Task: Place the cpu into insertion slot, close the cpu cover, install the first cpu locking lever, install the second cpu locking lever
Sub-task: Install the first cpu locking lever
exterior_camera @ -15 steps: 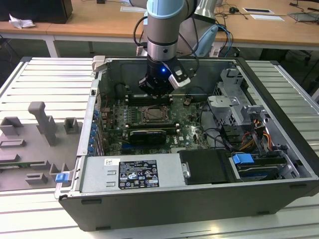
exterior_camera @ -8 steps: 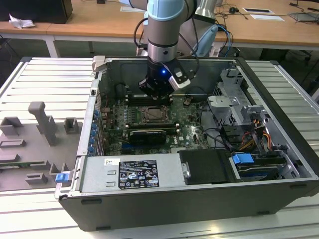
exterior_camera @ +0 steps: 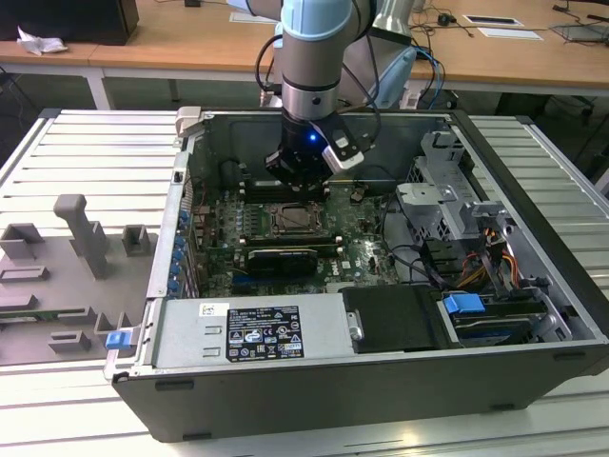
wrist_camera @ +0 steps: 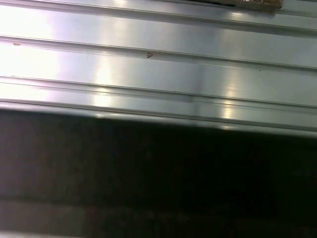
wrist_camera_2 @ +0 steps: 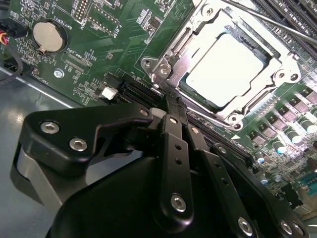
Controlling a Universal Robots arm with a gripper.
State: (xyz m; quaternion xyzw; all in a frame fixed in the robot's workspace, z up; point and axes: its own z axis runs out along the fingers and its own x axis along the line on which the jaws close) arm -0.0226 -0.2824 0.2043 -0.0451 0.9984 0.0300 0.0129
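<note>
Claw [wrist_camera_2: 171, 101]: black metal fingers pressed together, holding nothing, tips just beside the socket's corner
Cpu [wrist_camera_2: 225, 69]: pale matte square, upper right of the second wrist view, seated in the insertion slot [wrist_camera_2: 184, 85]
Cpu cover [wrist_camera_2: 198, 37]: shiny silver frame lying flat around the chip
Exterior view: arm above the open computer case [exterior_camera: 381, 371] on a ribbed metal tabletop [exterior_camera: 95, 152]

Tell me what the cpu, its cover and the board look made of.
cpu: pale matte metal top, evenly bright, probably plated. Cover: shiny bare steel by its look, with sharp glints and stamped edges. Board: green lacquered circuit laminate, printed white and studded with soldered parts.
</note>
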